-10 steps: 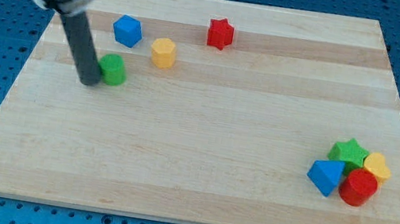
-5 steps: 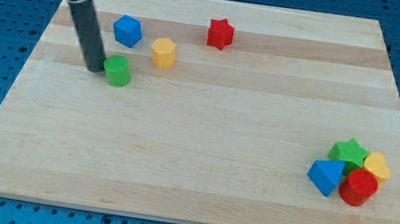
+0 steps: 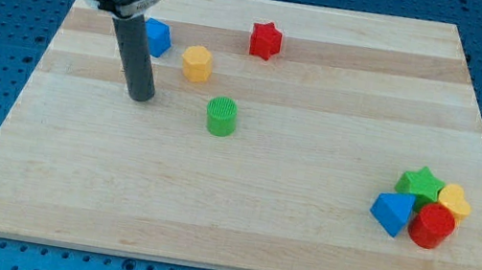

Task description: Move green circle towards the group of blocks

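Observation:
The green circle (image 3: 221, 116) is a short green cylinder lying left of the board's middle. My tip (image 3: 141, 97) rests on the wood to the circle's left, a clear gap apart from it. The group of blocks sits at the view's lower right: a green star (image 3: 422, 183), a yellow block (image 3: 455, 201), a blue block (image 3: 392, 213) and a red cylinder (image 3: 431, 226), all touching.
A blue block (image 3: 156, 37) is partly hidden behind my rod near the view's top left. A yellow block (image 3: 197, 63) stands just right of it. A red star (image 3: 266, 40) lies near the top edge of the wooden board (image 3: 237, 222).
The green circle has slid right and slightly down, away from my tip. My tip has moved a little to the right and no longer touches the circle.

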Robot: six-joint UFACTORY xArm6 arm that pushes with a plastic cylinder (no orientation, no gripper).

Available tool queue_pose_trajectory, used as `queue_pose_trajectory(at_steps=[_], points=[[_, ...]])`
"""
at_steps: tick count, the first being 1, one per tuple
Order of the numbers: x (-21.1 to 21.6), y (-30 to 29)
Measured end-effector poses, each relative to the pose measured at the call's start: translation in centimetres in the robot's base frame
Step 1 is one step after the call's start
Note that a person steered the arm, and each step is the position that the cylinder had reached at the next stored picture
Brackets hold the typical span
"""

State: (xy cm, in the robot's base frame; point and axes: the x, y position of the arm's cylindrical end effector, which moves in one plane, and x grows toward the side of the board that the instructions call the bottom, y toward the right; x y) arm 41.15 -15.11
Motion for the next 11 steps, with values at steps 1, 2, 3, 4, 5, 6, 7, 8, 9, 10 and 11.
queue_pose_trajectory(at_steps=[1, 2, 3, 4, 5, 6, 7, 8, 9, 10, 11], points=[[-0.4, 5.2], [0.7, 13.2], [2.5, 18.5], [2.9, 19.2], [0.1, 18.1], [-0.5, 13.6], [0.4, 7.6], [3.2, 7.3], [4.6, 13.3], [3.5, 15.6], [2.5, 14.5]])
